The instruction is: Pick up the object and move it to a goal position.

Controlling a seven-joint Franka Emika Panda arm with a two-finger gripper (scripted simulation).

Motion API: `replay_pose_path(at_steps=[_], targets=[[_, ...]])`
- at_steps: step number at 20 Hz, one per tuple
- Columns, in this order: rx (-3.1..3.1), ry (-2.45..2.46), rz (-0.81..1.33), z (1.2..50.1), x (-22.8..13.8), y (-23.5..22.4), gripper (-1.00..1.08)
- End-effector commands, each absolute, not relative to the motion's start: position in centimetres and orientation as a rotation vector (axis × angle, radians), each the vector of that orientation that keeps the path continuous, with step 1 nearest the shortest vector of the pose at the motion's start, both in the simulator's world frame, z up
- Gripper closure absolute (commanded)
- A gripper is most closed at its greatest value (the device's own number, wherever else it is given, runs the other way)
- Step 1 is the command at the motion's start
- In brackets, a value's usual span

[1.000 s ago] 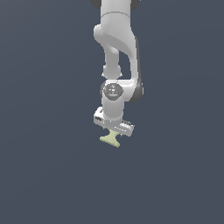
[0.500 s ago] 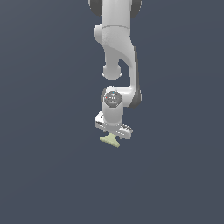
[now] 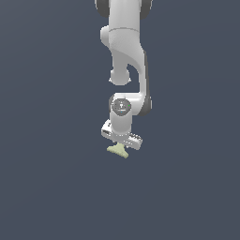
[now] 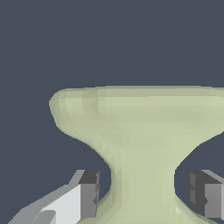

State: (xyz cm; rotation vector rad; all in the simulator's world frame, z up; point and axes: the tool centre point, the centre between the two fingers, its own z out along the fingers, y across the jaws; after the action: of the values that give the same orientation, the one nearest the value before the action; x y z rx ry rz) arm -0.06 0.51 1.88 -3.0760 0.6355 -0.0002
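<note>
The arm (image 3: 125,56) hangs straight down from the top of the exterior view, wrist vertical, gripper (image 3: 120,144) pointing down and slightly tilted. The object (image 3: 118,150) sits directly under it, between the fingers (image 4: 89,193); in the wrist view one stands at each side of its narrow waist, with small gaps visible. Plain dark grey background (image 3: 47,140) surrounds it.

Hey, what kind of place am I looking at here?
Likely a bare simulated test scene: a flat, featureless grey backdrop, one white Panda arm, and a faceted yellow-green hourglass object beneath its gripper.
</note>
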Motion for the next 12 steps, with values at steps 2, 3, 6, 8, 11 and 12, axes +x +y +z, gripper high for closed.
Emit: replay_pose_path(at_steps=[2, 3, 6, 8, 11, 12], targets=[[-3.076, 0.635, 0.0, 1.9, 0.0, 0.5, 1.08], [-3.076, 0.635, 0.0, 1.9, -0.1, 0.5, 1.08], [-3.076, 0.635, 0.0, 2.2, -0.3, 0.2, 1.08], [-3.076, 0.635, 0.0, 2.5, -0.5, -0.2, 1.08], [-3.076, 0.636, 0.0, 3.4, -1.1, -1.0, 1.08], [-3.076, 0.636, 0.0, 3.7, -1.4, -1.4, 1.08]])
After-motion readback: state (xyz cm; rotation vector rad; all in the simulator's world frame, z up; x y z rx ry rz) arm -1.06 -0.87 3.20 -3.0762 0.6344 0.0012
